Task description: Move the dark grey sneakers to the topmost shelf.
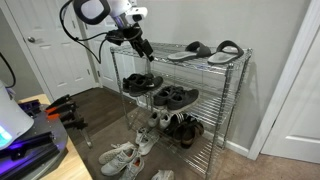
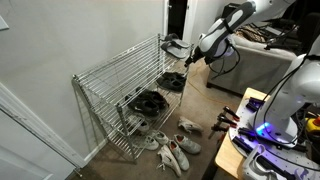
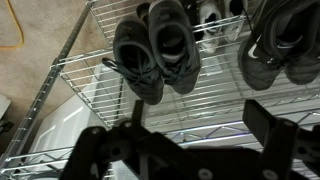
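Wire rack [image 1: 236, 110], exterior view: dark grey sneakers [image 1: 141, 83] sit on the middle tier, with the gripper [image 1: 143, 47] above them by the end of the topmost shelf [image 1: 160, 52].
Wrist view: fingers [image 3: 110, 150] are spread wide and empty; the sneakers are straight ahead, not touching.

The room has soft, even light, and the shadows are faint. Both exterior views are small and a bit fuzzy. In an exterior view a purple glow [image 1: 12, 140] shines low down. In the wrist view the gripper [image 3: 198, 125] is dark and blurry, the dark grey sneakers [image 3: 155, 50] look almost black, and the wire rack [image 3: 85, 85] gleams.
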Robot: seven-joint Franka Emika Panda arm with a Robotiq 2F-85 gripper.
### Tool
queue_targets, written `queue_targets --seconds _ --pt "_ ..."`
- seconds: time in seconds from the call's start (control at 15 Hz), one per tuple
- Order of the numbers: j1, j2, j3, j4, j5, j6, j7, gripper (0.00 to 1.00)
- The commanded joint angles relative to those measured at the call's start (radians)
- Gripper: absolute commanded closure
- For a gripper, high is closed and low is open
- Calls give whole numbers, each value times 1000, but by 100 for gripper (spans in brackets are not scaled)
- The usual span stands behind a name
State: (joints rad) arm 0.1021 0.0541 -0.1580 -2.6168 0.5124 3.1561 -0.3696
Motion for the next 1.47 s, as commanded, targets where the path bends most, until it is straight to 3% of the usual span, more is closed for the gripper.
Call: queue_targets --seconds 0.0,0.2,0.67,1.07,1.13,1.4 --pt "-33 89 46 35 76 138 -53 0" --pt "-103 178 97 77 27 172 -16 0" --pt "-387 465 294 253 -120 266 -30 0" --pt "-466 637 304 382 -242 273 -41 0" --pt "-438 649 248 387 -391 267 89 0" --pt "-423 677 211 411 -585 244 105 0"
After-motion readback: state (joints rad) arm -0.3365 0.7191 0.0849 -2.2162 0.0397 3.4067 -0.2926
